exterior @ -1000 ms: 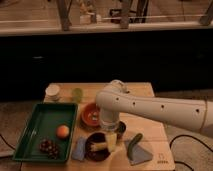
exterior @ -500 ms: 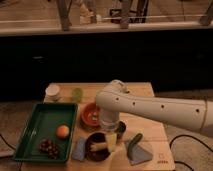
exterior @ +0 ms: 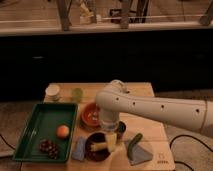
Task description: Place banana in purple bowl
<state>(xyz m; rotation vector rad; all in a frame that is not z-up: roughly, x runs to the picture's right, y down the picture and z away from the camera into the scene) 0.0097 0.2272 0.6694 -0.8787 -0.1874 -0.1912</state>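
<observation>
At the near edge of the wooden desk point(exterior: 155, 134), a grey-blue cloth point(exterior: 139, 156) is seen on the right, with a green cucumber-like piece point(exterior: 134, 144) lying partly on it. A blue sponge point(exterior: 79, 148) lies just left of the purple bowl point(exterior: 93, 154). The banana point(exterior: 110, 141) is found at the right side of that bowl, pale yellow and tilted, directly beneath the end effector point(exterior: 111, 133); whether it is grasped or already released cannot be told. On the left, a green tray point(exterior: 35, 127) is occupied by a dark cluster of grapes point(exterior: 49, 147) near its front and a round orange fruit point(exterior: 62, 131) further back. Just behind the end effector, an orange-red bowl point(exterior: 90, 115) is partly covered by the white arm point(exterior: 155, 107), which is stretched in from the right. At the far edge, a white cup point(exterior: 52, 91) and a small green cup point(exterior: 76, 94) are placed side by side.
</observation>
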